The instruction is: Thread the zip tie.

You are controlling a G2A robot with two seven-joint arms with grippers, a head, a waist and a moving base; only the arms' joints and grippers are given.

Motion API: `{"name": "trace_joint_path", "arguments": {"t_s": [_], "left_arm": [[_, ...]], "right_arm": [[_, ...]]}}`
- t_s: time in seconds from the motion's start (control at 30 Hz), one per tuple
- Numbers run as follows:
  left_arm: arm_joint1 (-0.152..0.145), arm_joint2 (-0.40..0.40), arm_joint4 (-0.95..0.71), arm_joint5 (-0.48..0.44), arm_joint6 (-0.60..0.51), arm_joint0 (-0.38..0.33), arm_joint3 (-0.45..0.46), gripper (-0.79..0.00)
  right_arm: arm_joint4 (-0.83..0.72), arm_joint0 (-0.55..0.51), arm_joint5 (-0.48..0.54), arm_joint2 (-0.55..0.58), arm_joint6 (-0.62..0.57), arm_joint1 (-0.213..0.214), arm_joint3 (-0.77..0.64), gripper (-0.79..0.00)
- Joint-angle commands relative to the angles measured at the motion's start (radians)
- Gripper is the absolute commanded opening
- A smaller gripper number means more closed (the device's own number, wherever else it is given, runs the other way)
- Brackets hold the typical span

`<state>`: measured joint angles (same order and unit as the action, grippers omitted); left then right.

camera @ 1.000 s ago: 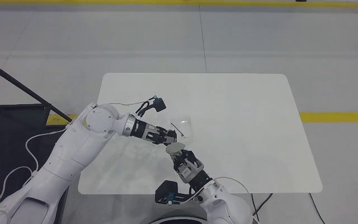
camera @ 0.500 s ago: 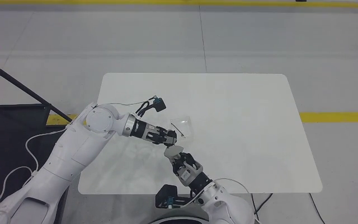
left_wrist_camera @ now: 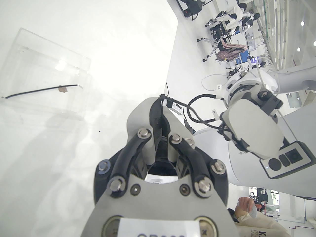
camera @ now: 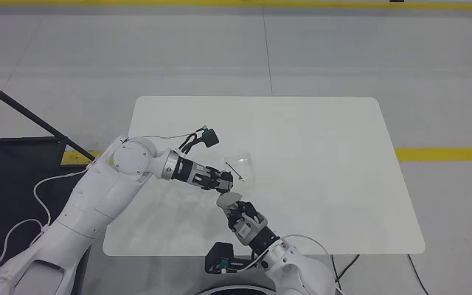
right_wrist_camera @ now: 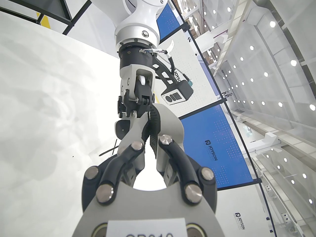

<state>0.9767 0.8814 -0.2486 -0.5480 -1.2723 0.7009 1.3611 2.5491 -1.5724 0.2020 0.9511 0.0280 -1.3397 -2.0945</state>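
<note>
Right gripper (camera: 228, 198) slightly back; zip tie (left_wrist_camera: 40, 90) in left gripper

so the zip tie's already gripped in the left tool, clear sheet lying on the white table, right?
Gripped. The left wrist view shows the zip tie held in the left tool, which is shut. The sheet does lie on the white table.
</note>
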Motion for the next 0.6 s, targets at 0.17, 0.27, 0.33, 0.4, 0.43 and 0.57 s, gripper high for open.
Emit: {"name": "trace_joint_path", "arguments": {"t_s": [0.17,0.27,0.33,0.4,0.43,0.57], "left_arm": [[0.000,0.000,0.000,0.000,0.000,0.000,0.000,-0.785],[0.000,0.000,0.000,0.000,0.000,0.000,0.000,-0.785],[0.000,0.000,0.000,0.000,0.000,0.000,0.000,-0.785],[0.000,0.000,0.000,0.000,0.000,0.000,0.000,-0.785],[0.000,0.000,0.000,0.000,0.000,0.000,0.000,-0.785],[0.000,0.000,0.000,0.000,0.000,0.000,0.000,-0.785]], "right_arm": [[-0.027,0.031,-0.023,-0.027,-0.056,-0.009,0.017,-0.785],[-0.045,0.041,-0.052,-0.032,-0.079,-0.014,0.025,-0.785],[-0.052,0.047,-0.065,-0.036,-0.087,-0.016,0.031,-0.785],[-0.059,0.051,-0.075,-0.039,-0.093,-0.018,0.035,-0.785],[-0.063,0.053,-0.079,-0.040,-0.097,-0.019,0.036,-0.785],[-0.080,0.056,-0.115,-0.041,-0.111,-0.022,0.038,-0.785]]}}
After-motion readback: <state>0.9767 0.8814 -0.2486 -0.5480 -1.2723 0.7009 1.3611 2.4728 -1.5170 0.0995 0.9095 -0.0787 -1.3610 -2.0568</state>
